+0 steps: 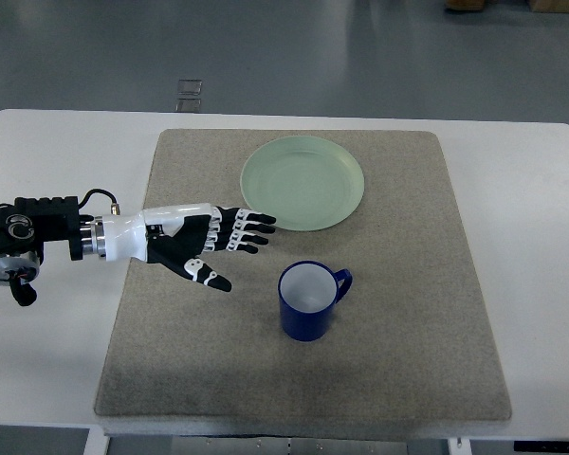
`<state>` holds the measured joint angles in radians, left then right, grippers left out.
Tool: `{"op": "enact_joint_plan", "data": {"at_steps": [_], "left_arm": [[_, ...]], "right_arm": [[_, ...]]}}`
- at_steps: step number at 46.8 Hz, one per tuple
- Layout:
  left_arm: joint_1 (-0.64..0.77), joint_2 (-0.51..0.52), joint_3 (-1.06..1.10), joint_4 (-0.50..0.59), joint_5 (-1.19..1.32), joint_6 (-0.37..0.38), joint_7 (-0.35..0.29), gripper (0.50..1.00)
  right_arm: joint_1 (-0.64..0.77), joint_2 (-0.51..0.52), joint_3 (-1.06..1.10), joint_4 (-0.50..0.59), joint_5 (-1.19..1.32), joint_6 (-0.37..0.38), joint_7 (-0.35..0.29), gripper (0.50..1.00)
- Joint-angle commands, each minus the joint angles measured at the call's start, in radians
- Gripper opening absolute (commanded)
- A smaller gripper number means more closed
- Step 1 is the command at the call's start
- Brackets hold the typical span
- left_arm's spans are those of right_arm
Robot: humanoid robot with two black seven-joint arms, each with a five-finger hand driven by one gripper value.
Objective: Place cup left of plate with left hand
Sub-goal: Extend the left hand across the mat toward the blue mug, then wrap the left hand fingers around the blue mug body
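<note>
Cup (309,301) sits right of outstretched fingers (250,230), untouched.

A mat (398,313) lies on the tabletop (57,161) and covers most of its middle. The plate (302,182) sits on the mat toward the far side, near the centre. The cup (309,300) stands upright on the mat nearer the robot, in front of the plate and apart from it, its handle pointing right. The left robot hand (204,243) reaches in from the left over the mat's left part, left of the cup and seemingly not touching it.
</note>
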<state>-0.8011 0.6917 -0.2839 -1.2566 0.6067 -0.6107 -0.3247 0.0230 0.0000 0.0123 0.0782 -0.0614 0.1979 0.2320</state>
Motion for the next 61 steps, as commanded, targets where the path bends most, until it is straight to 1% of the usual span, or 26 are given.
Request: {"op": "enact_joint_plan", "data": {"at_steps": [1, 8, 18, 25, 35, 44, 48, 61], "left_arm": [[0.000, -0.006, -0.001, 0.005, 0.007, 0.000, -0.001, 0.999], [0.002, -0.034, -0.001, 0.008, 0.025, 0.000, -0.001, 0.999], [0.037, -0.050, -0.015, 0.008, 0.042, 0.000, -0.019, 0.999], [0.063, -0.052, -0.017, 0.010, 0.044, 0.000, -0.053, 0.996], [0.065, -0.052, -0.015, 0.010, 0.045, 0.000, -0.120, 0.992], [0.065, -0.061, -0.014, 0.025, 0.070, 0.000, -0.145, 0.994], [0.074, -0.077, -0.014, 0.033, 0.079, 0.000, -0.148, 0.996], [0.079, -0.077, -0.008, 0.033, 0.093, 0.000, -0.148, 0.999]], "right_arm": [[0.000, 0.000, 0.000, 0.000, 0.000, 0.000, 0.000, 0.932], [0.000, 0.000, 0.000, 0.000, 0.000, 0.000, 0.000, 0.932], [0.000, 0.000, 0.000, 0.000, 0.000, 0.000, 0.001, 0.932], [0.000, 0.000, 0.000, 0.000, 0.000, 0.000, 0.000, 0.932], [0.000, 0.000, 0.000, 0.000, 0.000, 0.000, 0.000, 0.932], [0.000, 0.000, 0.000, 0.000, 0.000, 0.000, 0.000, 0.932], [0.000, 0.000, 0.000, 0.000, 0.000, 0.000, 0.000, 0.932], [0.000, 0.000, 0.000, 0.000, 0.000, 0.000, 0.000, 0.932]]}}
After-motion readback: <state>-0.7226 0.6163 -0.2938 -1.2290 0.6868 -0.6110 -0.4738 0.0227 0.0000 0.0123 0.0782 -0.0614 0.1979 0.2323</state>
